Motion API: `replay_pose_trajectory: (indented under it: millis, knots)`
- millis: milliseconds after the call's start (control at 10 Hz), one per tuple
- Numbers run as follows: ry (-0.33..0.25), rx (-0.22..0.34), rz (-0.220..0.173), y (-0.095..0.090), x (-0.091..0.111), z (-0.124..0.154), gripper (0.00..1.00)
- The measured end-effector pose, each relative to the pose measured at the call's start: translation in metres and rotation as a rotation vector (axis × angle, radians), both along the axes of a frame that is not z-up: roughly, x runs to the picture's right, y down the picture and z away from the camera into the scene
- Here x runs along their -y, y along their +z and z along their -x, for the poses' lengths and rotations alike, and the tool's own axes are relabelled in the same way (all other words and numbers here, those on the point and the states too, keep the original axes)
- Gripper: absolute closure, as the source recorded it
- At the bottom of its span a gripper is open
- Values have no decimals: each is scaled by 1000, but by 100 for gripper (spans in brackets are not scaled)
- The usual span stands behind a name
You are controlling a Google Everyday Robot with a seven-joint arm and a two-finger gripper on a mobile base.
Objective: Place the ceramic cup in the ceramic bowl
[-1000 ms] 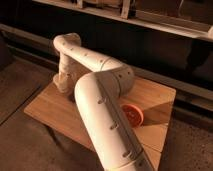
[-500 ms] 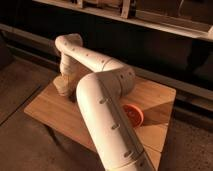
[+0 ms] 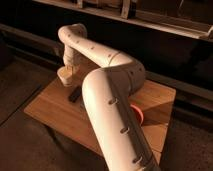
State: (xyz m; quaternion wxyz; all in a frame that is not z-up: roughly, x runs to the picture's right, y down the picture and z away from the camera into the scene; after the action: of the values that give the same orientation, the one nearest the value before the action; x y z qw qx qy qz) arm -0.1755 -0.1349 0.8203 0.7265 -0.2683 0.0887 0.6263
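Ceramic cup (image 3: 64, 76) at far-left corner of wooden table (image 3: 50, 112). Upright, long axis vertical, mouth up, plain cream. Base lifted clear of table.

Gripper (image 3: 68, 69) directly above cup, pointing down, fingers clamped together on cup's top.

Ceramic bowl (image 3: 138, 114) at right side of table, well apart from cup. Mostly hidden behind white arm (image 3: 110, 100); only red-orange edge shows.

Small dark object (image 3: 75, 95) on table, just nearer than cup.

Table light wood, warm lighting. Dark floor around; dark wall with long ledge (image 3: 165, 22) behind.
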Motion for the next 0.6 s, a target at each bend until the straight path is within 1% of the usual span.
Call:
replay_pose_trajectory:
  millis: [200,300,400,500,600]
  knots:
    - [11,-23,-42,-20,20,-13,100]
    - [21,-62,-74,-46,34,-33,100]
    - [22,-88,-83,-57,36,-46,100]
    - [27,-133,-89,-74,34,-67,100]
    - [41,-188,-79,-92,20,-92,100]
